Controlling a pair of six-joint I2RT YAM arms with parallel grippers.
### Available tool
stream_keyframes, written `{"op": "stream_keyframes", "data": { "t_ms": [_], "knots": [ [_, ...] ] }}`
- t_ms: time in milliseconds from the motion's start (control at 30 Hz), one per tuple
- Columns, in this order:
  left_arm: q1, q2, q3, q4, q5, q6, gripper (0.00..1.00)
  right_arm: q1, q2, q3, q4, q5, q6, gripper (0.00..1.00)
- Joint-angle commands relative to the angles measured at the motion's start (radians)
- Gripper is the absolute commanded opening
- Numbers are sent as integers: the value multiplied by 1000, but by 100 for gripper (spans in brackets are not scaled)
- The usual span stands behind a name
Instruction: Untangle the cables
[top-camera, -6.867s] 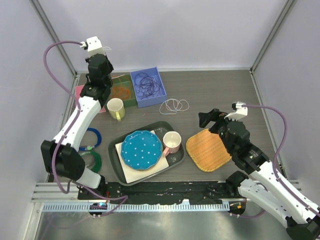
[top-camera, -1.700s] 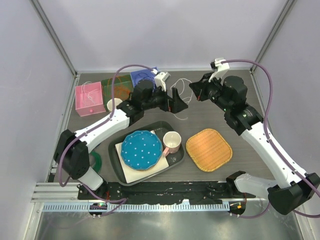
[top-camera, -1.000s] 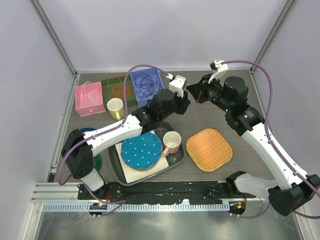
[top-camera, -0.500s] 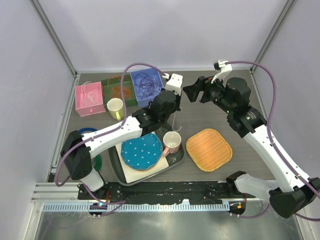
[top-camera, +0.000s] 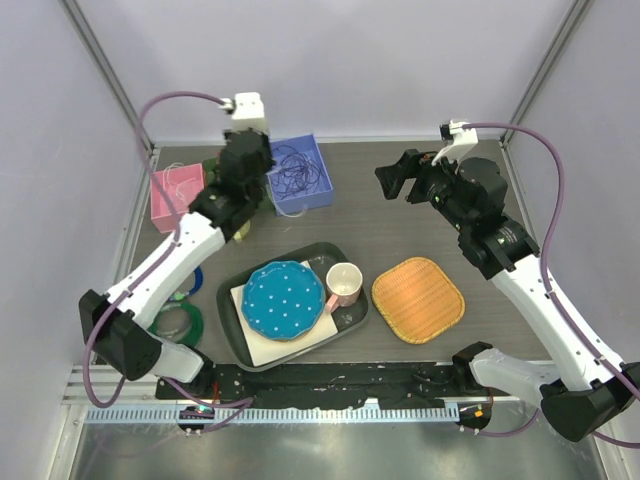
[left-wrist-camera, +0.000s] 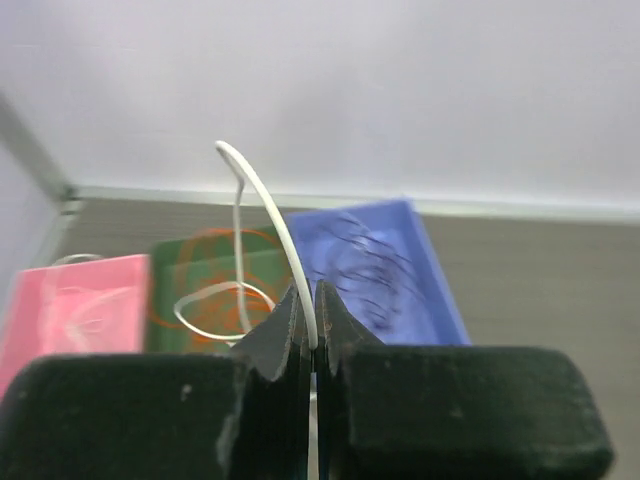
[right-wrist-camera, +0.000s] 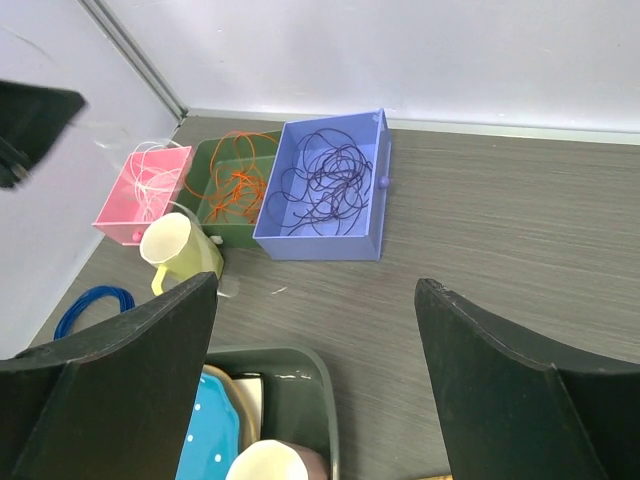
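My left gripper (left-wrist-camera: 308, 300) is shut on a thin white cable (left-wrist-camera: 262, 195) that arcs up from the jaws and loops down in front of the boxes. In the top view the left gripper (top-camera: 246, 140) is raised over the back left boxes. A dark purple cable (right-wrist-camera: 325, 175) lies in the blue box (right-wrist-camera: 330, 235), an orange cable (right-wrist-camera: 238, 180) in the green box (right-wrist-camera: 245, 237), and a white cable (right-wrist-camera: 150, 175) in the pink box (right-wrist-camera: 118, 225). My right gripper (right-wrist-camera: 315, 285) is open and empty, held above the table at the back right (top-camera: 395, 180).
A yellow mug (right-wrist-camera: 178, 248) stands in front of the green box. A dark tray (top-camera: 352, 318) holds a blue dotted plate (top-camera: 285, 298) and a pink mug (top-camera: 343, 283). An orange mat (top-camera: 417, 298) lies to its right. Blue (top-camera: 196, 275) and green (top-camera: 190, 322) rings lie at the left.
My left arm has swung from the table's middle up to the back left, carrying the white cable over the boxes. My right gripper has drawn back slightly to the right and stayed open.
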Motion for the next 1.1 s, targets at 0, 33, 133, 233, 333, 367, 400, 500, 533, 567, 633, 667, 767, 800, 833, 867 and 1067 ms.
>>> {"op": "stream_keyframes", "data": {
  "t_ms": [0, 33, 133, 233, 333, 367, 400, 500, 533, 567, 633, 667, 767, 800, 833, 867, 1067],
  "knots": [
    [179, -71, 71, -48, -44, 7, 0, 2, -26, 1, 40, 18, 1, 85],
    [210, -79, 85, -60, -36, 4, 0, 2, -25, -1, 42, 16, 1, 86],
    [319, -85, 112, -60, -21, 16, 0, 2, -25, -4, 48, 19, -1, 85],
    [419, -59, 157, -80, 25, 8, 0, 2, -26, -5, 48, 21, -4, 86],
    [506, -22, 189, -105, 94, -39, 0, 2, -25, -8, 57, 19, -6, 86],
    [544, 11, 198, -126, 116, -48, 0, 2, -25, -10, 59, 18, -6, 86],
    [558, 28, 221, -137, 136, -67, 0, 1, -23, -10, 59, 16, -6, 85],
    [611, 94, 259, -166, 179, -93, 0, 2, -22, -8, 57, 16, -12, 85],
    [620, 105, 266, -172, 191, -97, 0, 2, -22, -8, 59, 18, -13, 85],
    [637, 125, 273, -169, 197, -102, 0, 1, -22, -8, 57, 21, -15, 85],
    [649, 140, 269, -155, 203, -120, 0, 1, -22, -8, 57, 26, -16, 85],
    [652, 148, 263, -142, 211, -131, 0, 2, -23, -8, 57, 27, -18, 85],
    [704, 179, 223, -94, 234, -156, 0, 2, -23, -8, 57, 35, -19, 85],
    [709, 197, 218, -85, 234, -162, 0, 2, -22, -8, 56, 36, -21, 85],
    [724, 205, 218, -80, 243, -176, 0, 4, -20, -8, 57, 38, -21, 85],
    [730, 213, 218, -76, 259, -185, 0, 1, -16, -7, 59, 38, -21, 85],
    [764, 252, 214, -34, 306, -222, 0, 1, 4, 2, 59, 47, -24, 85]
  ]
}}
